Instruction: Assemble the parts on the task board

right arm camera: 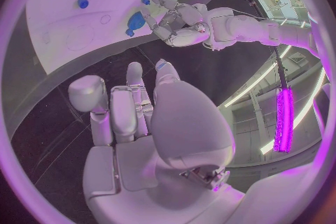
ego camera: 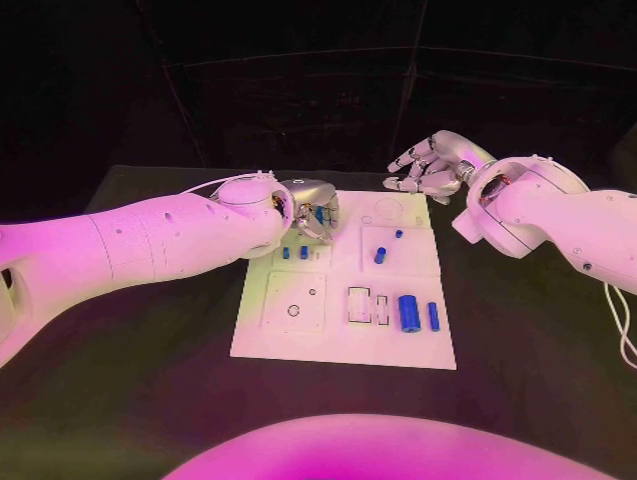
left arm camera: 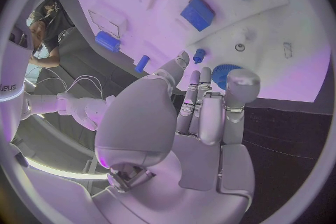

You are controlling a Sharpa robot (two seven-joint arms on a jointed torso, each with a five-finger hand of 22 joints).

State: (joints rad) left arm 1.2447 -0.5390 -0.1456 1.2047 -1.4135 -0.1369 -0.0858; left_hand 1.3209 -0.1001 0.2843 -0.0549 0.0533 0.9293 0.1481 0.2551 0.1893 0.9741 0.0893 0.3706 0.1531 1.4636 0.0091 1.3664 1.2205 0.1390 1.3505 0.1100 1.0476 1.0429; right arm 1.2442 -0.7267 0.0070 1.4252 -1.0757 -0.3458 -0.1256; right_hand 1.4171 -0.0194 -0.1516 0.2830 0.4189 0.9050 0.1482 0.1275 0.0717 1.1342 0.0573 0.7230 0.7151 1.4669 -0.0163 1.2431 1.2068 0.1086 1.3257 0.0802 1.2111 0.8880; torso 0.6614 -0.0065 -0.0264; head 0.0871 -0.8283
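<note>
A white task board (ego camera: 344, 340) lies in the middle of a black table (ego camera: 145, 380), seen from above. Small blue parts sit on it: a large cylinder (ego camera: 408, 309) and a thinner peg (ego camera: 434, 316) lie side by side at the lower right of the board, a short piece (ego camera: 380, 255) rests in a square recess near the centre, and two small pegs (ego camera: 294, 252) stand at the upper left.

The left hand (ego camera: 307, 208) reaches in from the left of the frame and hangs over the board's upper left corner. In the left wrist view its fingers (left arm camera: 203, 101) are stretched out, slightly apart, with a blue toothed disc (left arm camera: 223, 74) just beyond the fingertips; whether they touch it cannot be told, and nothing is plainly held.

The right hand (ego camera: 431, 163) hovers above the table just past the board's upper right corner, fingers loosely spread and empty.

The parts look like small, rigid, light plastic pieces with smooth sides, so they would likely slip or roll if nudged. The cylinders are probably best pinched across their round sides near the middle; the disc, by its toothed rim.
</note>
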